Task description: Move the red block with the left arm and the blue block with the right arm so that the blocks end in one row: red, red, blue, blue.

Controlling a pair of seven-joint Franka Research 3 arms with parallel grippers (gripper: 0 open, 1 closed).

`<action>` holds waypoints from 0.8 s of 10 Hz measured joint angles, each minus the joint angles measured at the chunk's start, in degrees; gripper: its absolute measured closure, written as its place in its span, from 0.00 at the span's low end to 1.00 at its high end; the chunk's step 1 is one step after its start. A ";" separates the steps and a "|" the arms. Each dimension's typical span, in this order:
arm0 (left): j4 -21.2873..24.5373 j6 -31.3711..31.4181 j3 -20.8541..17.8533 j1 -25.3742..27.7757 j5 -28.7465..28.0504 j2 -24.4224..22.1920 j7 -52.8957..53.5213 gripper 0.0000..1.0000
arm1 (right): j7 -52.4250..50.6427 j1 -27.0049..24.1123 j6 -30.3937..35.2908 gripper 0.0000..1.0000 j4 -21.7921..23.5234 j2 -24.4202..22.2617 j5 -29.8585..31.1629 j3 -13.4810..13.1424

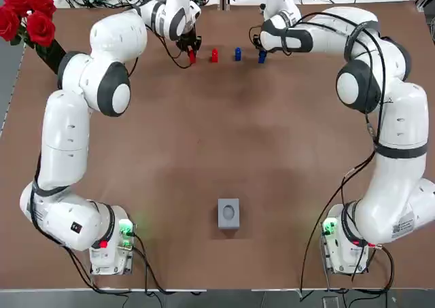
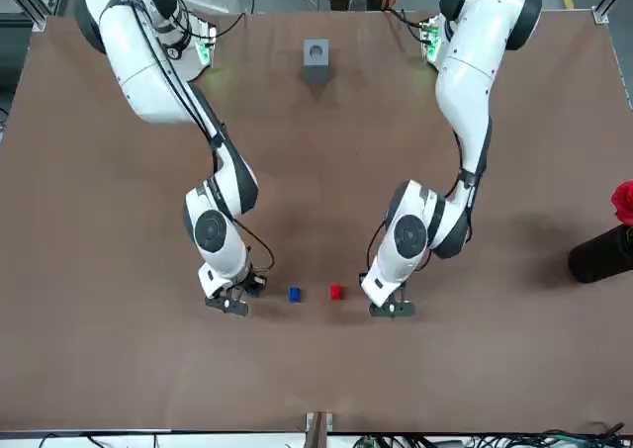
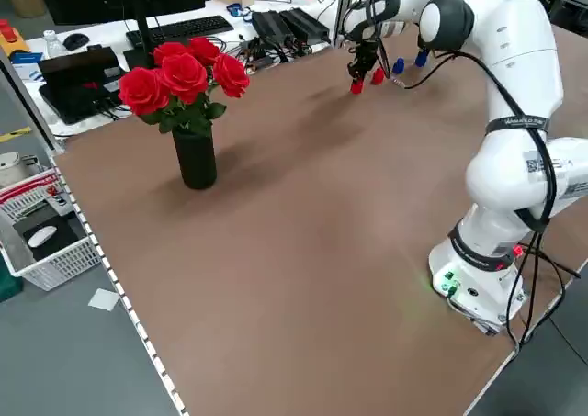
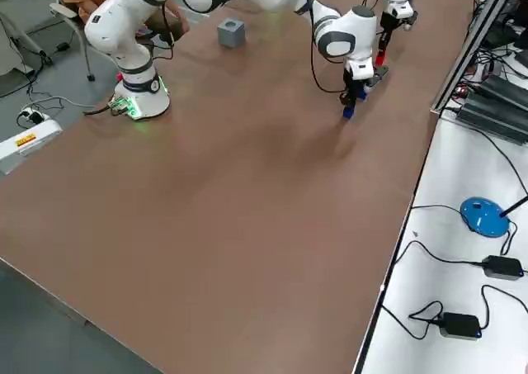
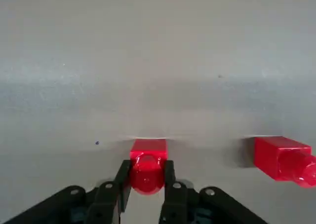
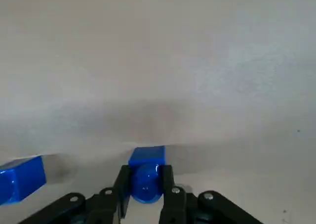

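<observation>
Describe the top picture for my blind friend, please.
From above, four small blocks line the far side of the table: the left gripper clamps the end red block, the right gripper the end blue block, with a free red block and a free blue block between.

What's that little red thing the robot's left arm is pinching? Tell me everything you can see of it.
The held red block is a small, glossy, plastic-looking piece: a squarish body with a rounded stud on top. It stands upright near the far side of the brown table, pinched between the left gripper's two black fingers. A second red block sits beside it, apart.
</observation>
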State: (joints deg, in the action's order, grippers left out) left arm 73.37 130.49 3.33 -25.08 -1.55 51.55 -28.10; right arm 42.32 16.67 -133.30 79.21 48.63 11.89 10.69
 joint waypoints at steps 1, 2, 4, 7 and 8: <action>-0.13 -0.04 0.00 -0.02 0.00 0.08 0.00 0.70 | 0.10 0.13 0.00 0.69 -0.08 0.07 0.58 0.19; -0.16 -0.05 -0.01 -0.02 0.00 0.09 0.00 0.70 | 0.13 0.21 0.00 0.69 -0.09 0.08 0.71 0.26; -0.16 -0.05 -0.01 -0.02 0.00 0.10 0.00 0.56 | 0.15 0.24 0.00 0.67 -0.10 0.10 0.74 0.34; -0.66 -0.59 0.00 0.02 0.00 -0.88 0.00 0.14 | 0.16 0.24 0.00 0.50 -0.10 0.26 1.43 0.35; -0.47 -3.08 0.03 0.03 0.00 -2.36 0.00 0.01 | 0.17 0.24 0.00 0.49 -0.11 0.37 1.57 0.35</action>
State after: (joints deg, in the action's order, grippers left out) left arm 72.90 127.41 3.37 -25.05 -1.54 49.19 -28.10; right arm 42.48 16.91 -133.30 79.10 49.00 13.46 11.04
